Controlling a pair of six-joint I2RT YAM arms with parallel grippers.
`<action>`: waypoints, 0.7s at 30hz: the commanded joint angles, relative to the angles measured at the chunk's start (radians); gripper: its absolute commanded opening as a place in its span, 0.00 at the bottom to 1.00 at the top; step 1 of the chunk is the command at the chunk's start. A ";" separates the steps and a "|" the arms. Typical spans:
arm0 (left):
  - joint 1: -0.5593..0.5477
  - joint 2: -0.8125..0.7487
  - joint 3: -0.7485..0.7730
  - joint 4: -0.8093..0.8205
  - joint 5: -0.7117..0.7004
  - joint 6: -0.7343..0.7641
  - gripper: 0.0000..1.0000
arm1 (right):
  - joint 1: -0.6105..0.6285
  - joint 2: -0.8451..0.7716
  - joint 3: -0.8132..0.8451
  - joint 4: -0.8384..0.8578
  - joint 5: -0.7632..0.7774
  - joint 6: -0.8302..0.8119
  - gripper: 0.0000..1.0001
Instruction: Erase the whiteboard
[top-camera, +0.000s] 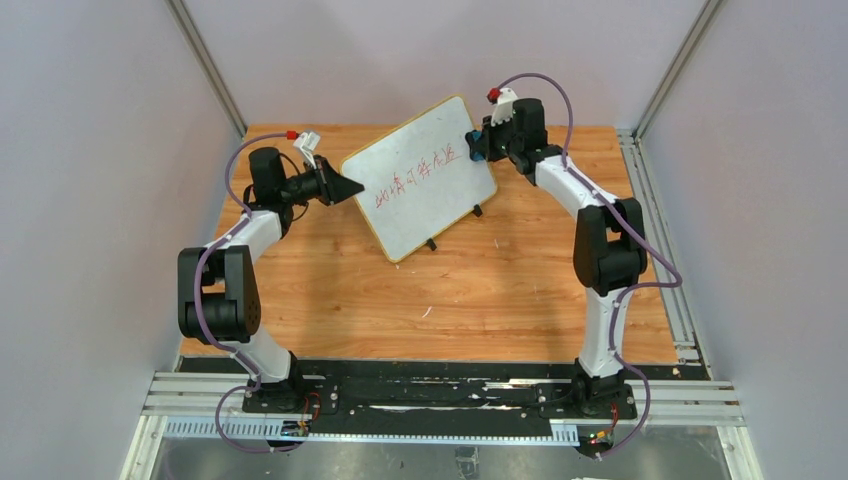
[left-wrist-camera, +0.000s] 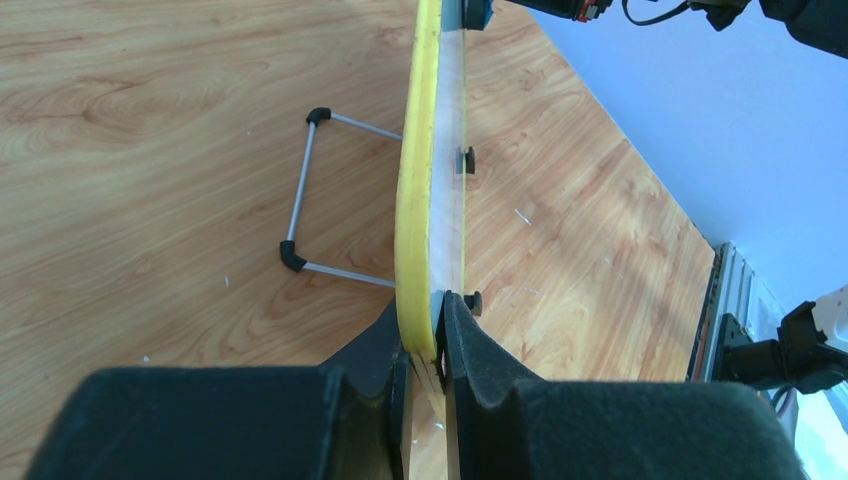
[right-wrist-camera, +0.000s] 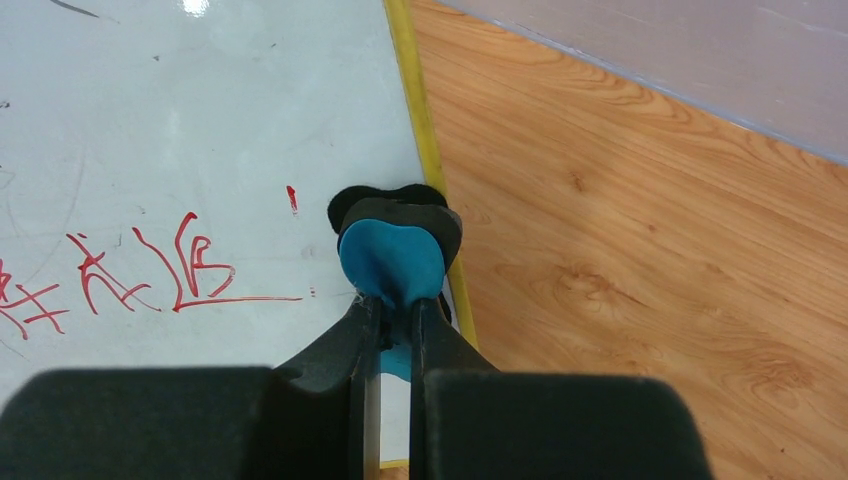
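The left gripper is pinched on the near edge of the board, one finger on each face, likely to steady it against the push of wiping. The right gripper is clamped on a blue eraser. Its dark felt appears to rest on the white face just inside the yellow rim, right of the red writing. That looks like a fair start for a sweep across the characters, only the last of which looks wiped yet. The board stands tilted on the table, between the two arms. Only the left wrist view shows the wire stand behind the board. Only the right wrist view shows the felt's contact. The top view alone gives the whole line of writing.
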 joint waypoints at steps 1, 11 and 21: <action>0.001 0.031 -0.007 -0.077 -0.037 0.121 0.00 | 0.007 -0.012 -0.069 0.024 -0.024 0.032 0.00; 0.002 0.027 -0.008 -0.076 -0.036 0.121 0.00 | 0.022 -0.052 -0.184 0.074 -0.004 0.055 0.01; 0.002 0.032 -0.011 -0.077 -0.028 0.123 0.00 | 0.023 -0.044 -0.162 0.062 -0.003 0.056 0.01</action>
